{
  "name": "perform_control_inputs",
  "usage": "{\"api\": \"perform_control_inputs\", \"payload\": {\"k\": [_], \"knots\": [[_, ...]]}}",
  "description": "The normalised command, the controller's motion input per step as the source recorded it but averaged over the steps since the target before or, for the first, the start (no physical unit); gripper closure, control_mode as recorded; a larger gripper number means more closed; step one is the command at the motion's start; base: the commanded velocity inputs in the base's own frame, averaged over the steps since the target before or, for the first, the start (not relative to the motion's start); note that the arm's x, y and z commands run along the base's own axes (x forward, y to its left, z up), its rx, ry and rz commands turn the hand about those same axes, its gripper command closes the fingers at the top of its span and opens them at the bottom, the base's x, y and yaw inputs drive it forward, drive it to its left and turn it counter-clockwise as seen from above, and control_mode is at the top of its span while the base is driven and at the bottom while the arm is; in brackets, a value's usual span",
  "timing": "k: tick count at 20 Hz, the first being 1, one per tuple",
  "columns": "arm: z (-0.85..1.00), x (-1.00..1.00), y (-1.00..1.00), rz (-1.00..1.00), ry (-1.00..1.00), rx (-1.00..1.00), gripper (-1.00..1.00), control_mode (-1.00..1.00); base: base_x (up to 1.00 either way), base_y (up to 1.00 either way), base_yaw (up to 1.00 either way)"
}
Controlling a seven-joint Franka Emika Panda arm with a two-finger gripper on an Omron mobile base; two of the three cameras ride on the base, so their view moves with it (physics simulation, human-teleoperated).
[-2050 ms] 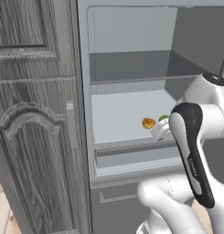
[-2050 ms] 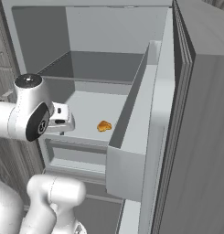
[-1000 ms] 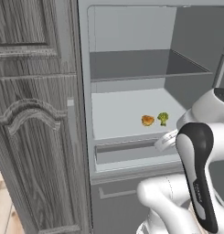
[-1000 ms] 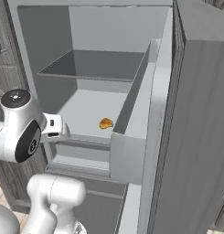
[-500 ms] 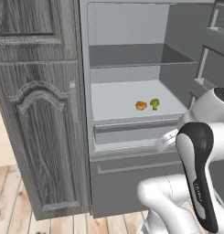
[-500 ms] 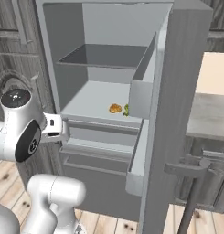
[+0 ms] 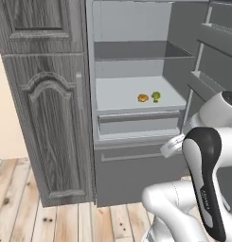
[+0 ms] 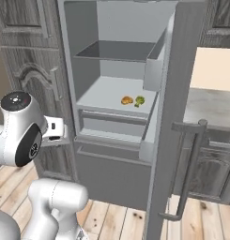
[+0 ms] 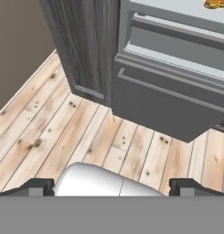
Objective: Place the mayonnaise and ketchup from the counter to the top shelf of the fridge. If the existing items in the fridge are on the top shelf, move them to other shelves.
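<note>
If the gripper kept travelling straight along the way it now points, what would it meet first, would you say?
Judging by the hand view, the open gripper aims at the wooden floor in front of the fridge's grey lower front panel. Probably the floor first, though depth is unclear.

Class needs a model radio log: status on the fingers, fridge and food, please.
Fingers open, empty. Fridge open, bun and broccoli on the lower shelf, top shelf bare. Nothing blocking.
</note>
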Motion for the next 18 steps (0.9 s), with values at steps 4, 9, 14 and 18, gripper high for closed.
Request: {"api": "perform_control_inputs", "payload": {"k": [4, 9, 14, 18], "knots": [[0.00, 0.00, 0.00, 0.00, 0.00, 0.00, -1.00, 1.00, -0.51, 0.00, 0.09], [0.00, 0.00, 0.00, 0.00, 0.00, 0.00, -1.00, 1.00, -0.50, 0.00, 0.10], [0.00, 0.00, 0.00, 0.00, 0.00, 0.00, -1.00, 1.00, -0.53, 0.00, 0.10], [0.00, 0.00, 0.00, 0.00, 0.00, 0.00, -1.00, 1.00, -0.58, 0.00, 0.08]]}}
